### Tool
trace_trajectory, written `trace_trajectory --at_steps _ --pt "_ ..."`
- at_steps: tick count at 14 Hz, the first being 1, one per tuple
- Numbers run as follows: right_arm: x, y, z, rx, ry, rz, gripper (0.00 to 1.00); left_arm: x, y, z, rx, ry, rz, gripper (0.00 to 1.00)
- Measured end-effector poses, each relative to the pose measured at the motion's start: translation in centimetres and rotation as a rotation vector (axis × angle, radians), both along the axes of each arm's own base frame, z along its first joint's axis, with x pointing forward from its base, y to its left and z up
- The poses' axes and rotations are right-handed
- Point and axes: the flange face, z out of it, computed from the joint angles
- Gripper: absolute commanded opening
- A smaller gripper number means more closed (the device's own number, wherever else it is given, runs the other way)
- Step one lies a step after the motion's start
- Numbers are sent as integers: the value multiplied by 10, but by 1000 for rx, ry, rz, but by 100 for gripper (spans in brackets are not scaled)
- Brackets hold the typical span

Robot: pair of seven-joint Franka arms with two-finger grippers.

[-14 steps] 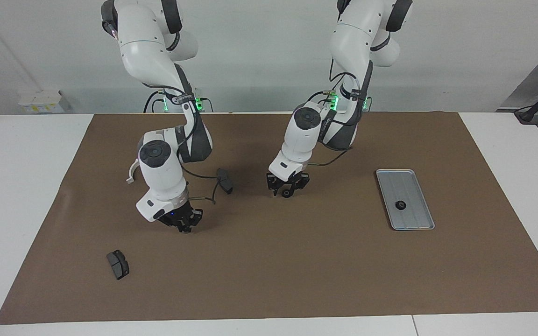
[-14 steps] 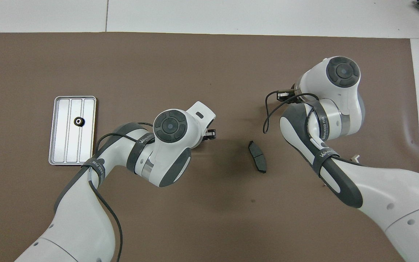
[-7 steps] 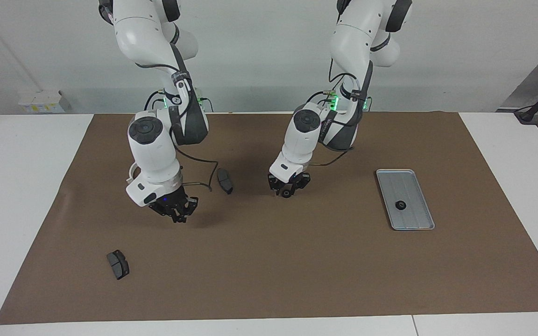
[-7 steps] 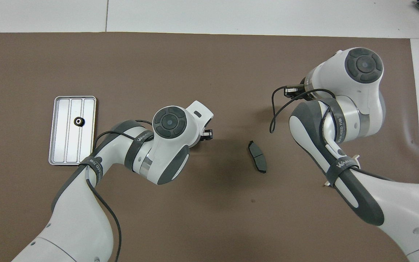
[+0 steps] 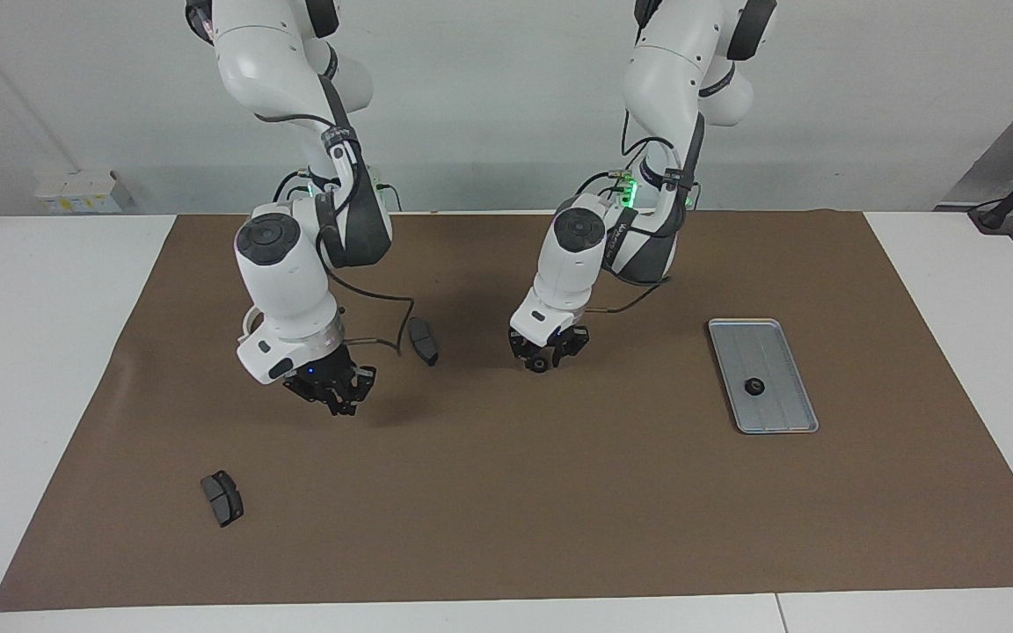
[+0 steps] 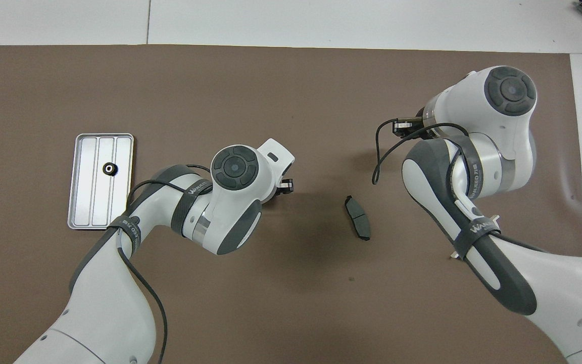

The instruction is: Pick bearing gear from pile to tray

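Brown mat (image 5: 506,492) over white table (image 5: 32,352), small pale box (image 5: 76,189) at wall

My tabletop layout

A small black round gear (image 5: 753,385) lies in my shallow silver-grey metal tray (image 5: 788,420) toward my left arm's end; a dark grey brake-pad piece (image 5: 423,340) sits mid-mat.

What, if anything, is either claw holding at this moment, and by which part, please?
The left claw, part open, holds nothing; the right claw, nearly shut, most likely holds a small object.

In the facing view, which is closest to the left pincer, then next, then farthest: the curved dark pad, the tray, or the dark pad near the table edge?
1. Curved dark pad, beside the left pincer, toward the right arm's end.
2. Tray, toward the left arm's end.
3. Dark pad near the table edge, farthest from the robots.
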Motion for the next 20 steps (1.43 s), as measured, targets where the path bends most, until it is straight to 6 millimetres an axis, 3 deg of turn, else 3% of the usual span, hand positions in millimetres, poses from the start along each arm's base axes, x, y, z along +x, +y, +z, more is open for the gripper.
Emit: trace_trajectory --at_steps 10,14,17,20 --pt "-4 -1 -3 -2 9 0 0 1 0 -11 5 9 1 51" --pt "-5 5 -3 0 9 5 0 1 1 -11 6 7 1 37" --pt "-8 20 -2 6 8 -8 0 2 2 -10 9 5 0 26" --pt "-10 30 -1 10 6 -18 0 2 2 -10 9 5 0 23"
